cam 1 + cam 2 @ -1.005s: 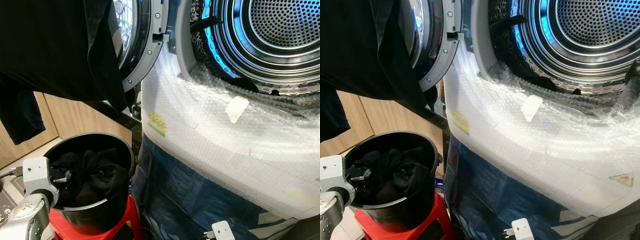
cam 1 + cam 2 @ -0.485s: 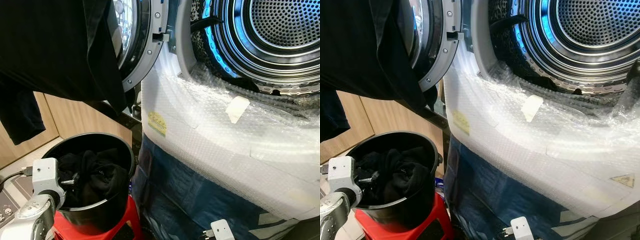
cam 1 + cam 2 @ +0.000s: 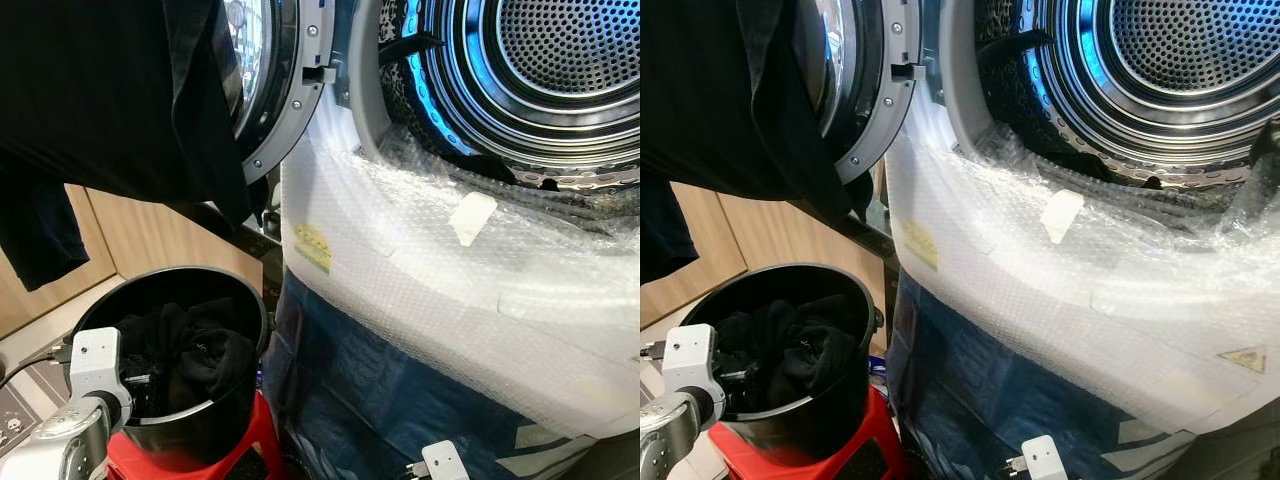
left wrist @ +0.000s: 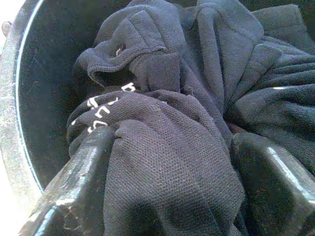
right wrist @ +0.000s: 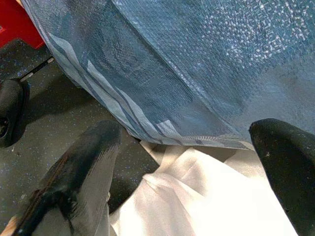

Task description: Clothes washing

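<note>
Left gripper point(image 4: 170, 162) down inside the black bucket point(image 3: 235, 400) at 7 o'clock, fingers point(image 4: 74, 187) spread around a fold of the dark clothes point(image 4: 197, 78), not clenched. Right gripper point(image 5: 187, 162) idle and released at 5 o'clock, near the blue-wrapped washing machine point(image 3: 400, 280), drum point(image 3: 560, 70) at 1 o'clock.

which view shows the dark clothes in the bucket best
The left wrist view: the dark clothes sit close up, weave and white lettering visible, bunched between the left hand's fingers. Both eye views show them as a dark heap inside the black bucket.
</note>
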You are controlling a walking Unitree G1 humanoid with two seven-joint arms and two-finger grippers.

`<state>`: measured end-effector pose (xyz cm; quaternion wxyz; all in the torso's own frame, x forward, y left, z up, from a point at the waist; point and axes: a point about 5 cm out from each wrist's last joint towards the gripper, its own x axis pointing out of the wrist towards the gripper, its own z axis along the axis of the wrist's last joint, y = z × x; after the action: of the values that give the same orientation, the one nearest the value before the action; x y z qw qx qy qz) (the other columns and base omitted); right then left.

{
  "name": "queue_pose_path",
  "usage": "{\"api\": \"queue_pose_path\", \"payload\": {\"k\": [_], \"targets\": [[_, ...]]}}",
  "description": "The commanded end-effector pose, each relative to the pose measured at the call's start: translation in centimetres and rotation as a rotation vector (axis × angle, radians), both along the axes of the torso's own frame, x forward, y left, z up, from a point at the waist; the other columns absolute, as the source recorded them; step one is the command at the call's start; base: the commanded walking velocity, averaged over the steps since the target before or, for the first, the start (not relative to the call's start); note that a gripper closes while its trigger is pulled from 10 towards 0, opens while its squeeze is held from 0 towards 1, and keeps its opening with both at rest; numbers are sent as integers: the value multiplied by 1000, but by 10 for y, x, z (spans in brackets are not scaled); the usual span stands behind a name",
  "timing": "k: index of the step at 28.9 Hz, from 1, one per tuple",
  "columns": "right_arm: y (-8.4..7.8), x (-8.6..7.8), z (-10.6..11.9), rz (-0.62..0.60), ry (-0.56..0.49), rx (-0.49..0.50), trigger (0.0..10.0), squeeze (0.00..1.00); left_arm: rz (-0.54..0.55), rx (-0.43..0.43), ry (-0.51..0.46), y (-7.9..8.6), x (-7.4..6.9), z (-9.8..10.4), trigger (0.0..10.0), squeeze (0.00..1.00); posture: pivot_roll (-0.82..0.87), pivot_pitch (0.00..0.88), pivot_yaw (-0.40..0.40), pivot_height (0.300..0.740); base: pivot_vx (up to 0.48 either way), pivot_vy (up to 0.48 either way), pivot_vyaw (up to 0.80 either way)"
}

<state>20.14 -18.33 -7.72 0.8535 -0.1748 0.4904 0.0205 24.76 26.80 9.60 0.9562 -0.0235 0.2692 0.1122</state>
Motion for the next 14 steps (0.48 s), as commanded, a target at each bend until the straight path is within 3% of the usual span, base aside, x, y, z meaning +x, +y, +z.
{"api": "queue_pose_path", "payload": {"k": [1, 14], "targets": [[-4, -3, -1, -11, 16, -5, 10000, 0, -14, -15, 40, -2, -4, -6, 0, 0, 384, 0, -66, 740, 0, 0, 0], [-2, -3, -1, -14, 17, 5, 10000, 0, -53, 9, 40, -8, -4, 0, 0, 0, 387, 0, -64, 740, 0, 0, 0]]}}
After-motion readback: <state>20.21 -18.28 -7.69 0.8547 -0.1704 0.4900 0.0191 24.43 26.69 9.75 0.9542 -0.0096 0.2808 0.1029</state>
